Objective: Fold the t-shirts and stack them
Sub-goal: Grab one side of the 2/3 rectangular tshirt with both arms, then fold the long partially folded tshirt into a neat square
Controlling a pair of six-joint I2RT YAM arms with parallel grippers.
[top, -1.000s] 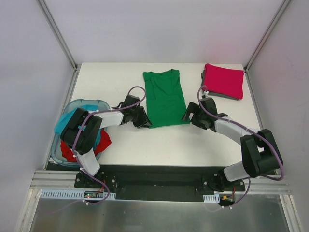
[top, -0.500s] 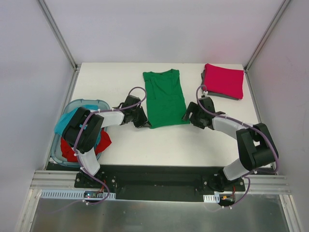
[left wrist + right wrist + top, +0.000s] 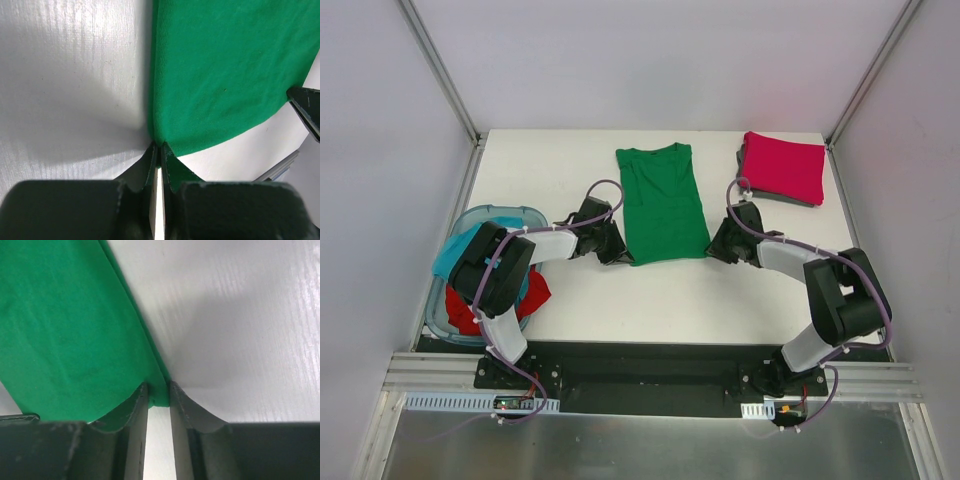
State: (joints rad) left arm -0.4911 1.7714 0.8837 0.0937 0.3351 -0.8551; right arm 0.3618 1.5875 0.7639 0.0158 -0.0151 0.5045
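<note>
White worktop, top view: green shirt lies flat between left pincer and right pincer, its near corners at their tips. Folded pink shirt sits beyond the right pincer, well apart.
Left wrist: fingertips pressed together on the shirt's corner; cloth spreads ahead and to the right.
Right wrist: fingers narrowly parted, hem between them; cloth spreads ahead-left.

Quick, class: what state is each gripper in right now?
Left gripper: closed on the green t-shirt corner.
Right gripper: closing on its other corner.
</note>
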